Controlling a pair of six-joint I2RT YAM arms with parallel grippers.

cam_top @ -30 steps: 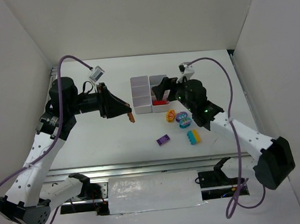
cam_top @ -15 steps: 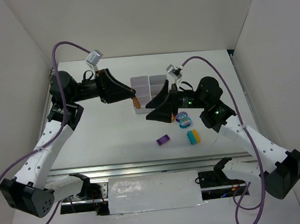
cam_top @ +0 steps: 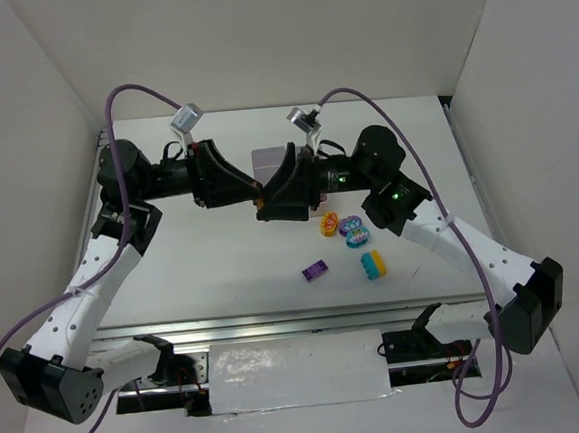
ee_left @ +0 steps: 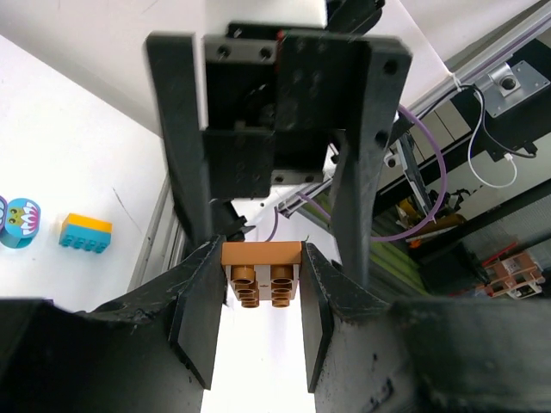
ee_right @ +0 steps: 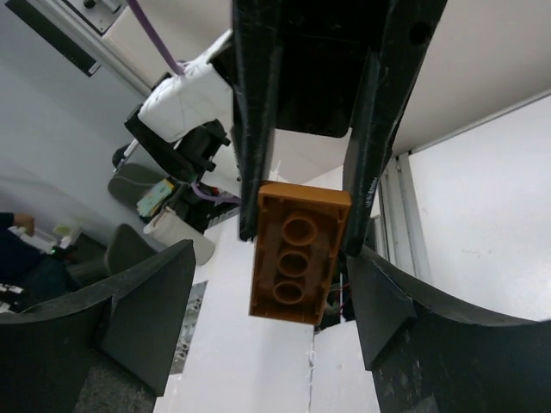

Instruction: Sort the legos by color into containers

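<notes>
My left gripper (ee_left: pixel 261 258) was clamped tight on a small orange plastic brick (ee_left: pixel 261 275), mid-air beside the white plastic compartment block (cam_top: pixel 270 160). My right gripper (ee_right: pixel 271 258) straddled that brick: jaws part open, gaps both sides, no grip. Five loose coloured bricks (cam_top: pixel 354 233) lay on the white table (cam_top: pixel 224 272) further right.

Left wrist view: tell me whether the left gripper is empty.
No, the left gripper is clamped on an orange brick, touching it on both sides.
</notes>
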